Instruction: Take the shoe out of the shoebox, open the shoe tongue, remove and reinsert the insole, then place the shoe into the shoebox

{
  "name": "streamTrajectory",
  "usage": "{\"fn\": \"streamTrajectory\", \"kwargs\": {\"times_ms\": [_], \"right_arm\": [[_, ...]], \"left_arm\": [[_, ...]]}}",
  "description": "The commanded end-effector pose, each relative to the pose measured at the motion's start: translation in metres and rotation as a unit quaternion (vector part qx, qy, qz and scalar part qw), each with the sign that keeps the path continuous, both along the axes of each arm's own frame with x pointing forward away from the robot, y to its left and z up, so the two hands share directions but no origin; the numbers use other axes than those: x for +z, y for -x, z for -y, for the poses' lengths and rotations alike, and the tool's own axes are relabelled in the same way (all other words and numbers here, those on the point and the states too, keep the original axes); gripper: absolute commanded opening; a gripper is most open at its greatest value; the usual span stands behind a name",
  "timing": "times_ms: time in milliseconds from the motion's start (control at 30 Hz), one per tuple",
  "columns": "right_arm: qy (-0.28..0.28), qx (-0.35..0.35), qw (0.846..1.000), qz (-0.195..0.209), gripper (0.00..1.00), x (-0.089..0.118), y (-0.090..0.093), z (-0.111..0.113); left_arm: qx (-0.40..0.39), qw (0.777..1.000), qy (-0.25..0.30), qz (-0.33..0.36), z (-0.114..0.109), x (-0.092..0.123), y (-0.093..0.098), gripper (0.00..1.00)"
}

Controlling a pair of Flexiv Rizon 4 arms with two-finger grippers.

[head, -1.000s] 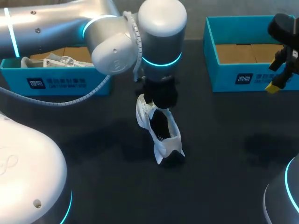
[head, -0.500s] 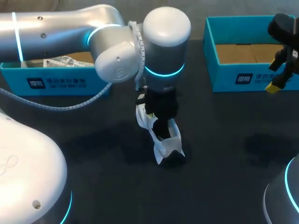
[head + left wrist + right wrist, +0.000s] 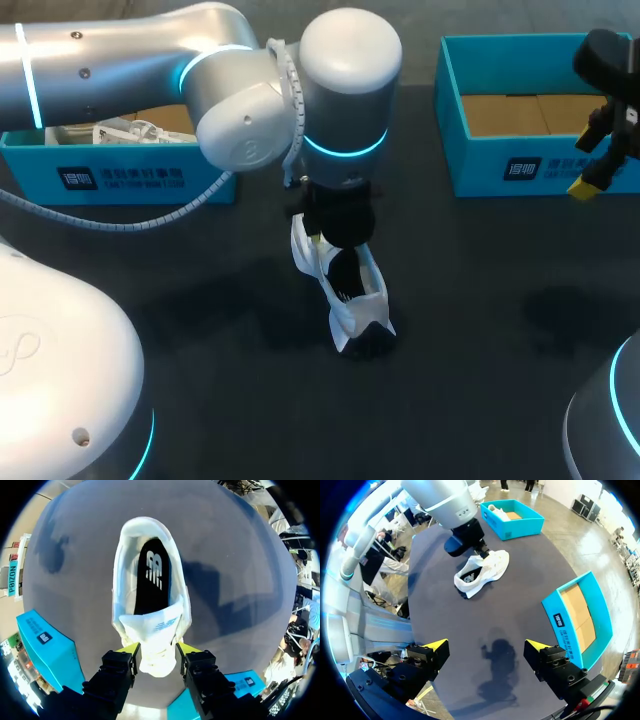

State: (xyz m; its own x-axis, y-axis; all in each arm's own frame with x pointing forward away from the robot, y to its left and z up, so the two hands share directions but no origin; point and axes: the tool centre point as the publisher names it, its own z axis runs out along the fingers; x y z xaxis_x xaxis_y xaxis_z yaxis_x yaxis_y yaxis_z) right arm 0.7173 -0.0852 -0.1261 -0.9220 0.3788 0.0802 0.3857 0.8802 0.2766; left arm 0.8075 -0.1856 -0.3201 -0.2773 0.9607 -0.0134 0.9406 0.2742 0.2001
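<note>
A white shoe (image 3: 348, 288) stands on the dark table (image 3: 470, 300) near its middle, heel toward the front edge. Its black insole (image 3: 152, 575) lies inside the opening. My left gripper (image 3: 157, 652) comes down over the front of the shoe (image 3: 150, 630) and is shut on it, a yellow tip pressed against each side by the tongue. My right gripper (image 3: 486, 645) hangs open and empty, high over the table's right side, far from the shoe (image 3: 482, 570). In the head view it sits in front of the right shoebox (image 3: 520, 165).
A blue shoebox (image 3: 130, 178) holding white paper stands at the back left. A second blue shoebox, with only a cardboard floor showing, stands at the back right. My left arm (image 3: 250, 100) spans the back middle of the table.
My left wrist has shifted slightly over the shoe and now covers more of its front. The shoe has hardly moved. The right arm has kept still.
</note>
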Motion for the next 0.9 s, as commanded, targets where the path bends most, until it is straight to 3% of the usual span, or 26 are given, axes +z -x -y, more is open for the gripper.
{"fn": "streamTrajectory", "kwargs": {"times_ms": [33, 400, 633, 900], "right_arm": [[0.002, 0.0, 1.0, -0.003, 1.0, 0.0, -0.002, -0.001], [0.002, 0.0, 1.0, -0.003, 1.0, 0.0, -0.002, -0.001], [0.002, 0.0, 1.0, -0.003, 1.0, 0.0, -0.002, -0.001], [0.002, 0.0, 1.0, -0.003, 1.0, 0.0, -0.002, -0.001]], "left_arm": [[-0.002, 1.0, 0.002, -0.007, 0.009, -0.007, 0.004, 0.45], [-0.011, 0.999, 0.002, -0.032, 0.018, -0.019, 0.027, 0.42], [-0.002, 1.0, 0.017, -0.018, 0.012, 0.002, 0.024, 0.42], [0.012, 0.999, 0.018, -0.028, 0.02, -0.008, 0.028, 0.42]]}}
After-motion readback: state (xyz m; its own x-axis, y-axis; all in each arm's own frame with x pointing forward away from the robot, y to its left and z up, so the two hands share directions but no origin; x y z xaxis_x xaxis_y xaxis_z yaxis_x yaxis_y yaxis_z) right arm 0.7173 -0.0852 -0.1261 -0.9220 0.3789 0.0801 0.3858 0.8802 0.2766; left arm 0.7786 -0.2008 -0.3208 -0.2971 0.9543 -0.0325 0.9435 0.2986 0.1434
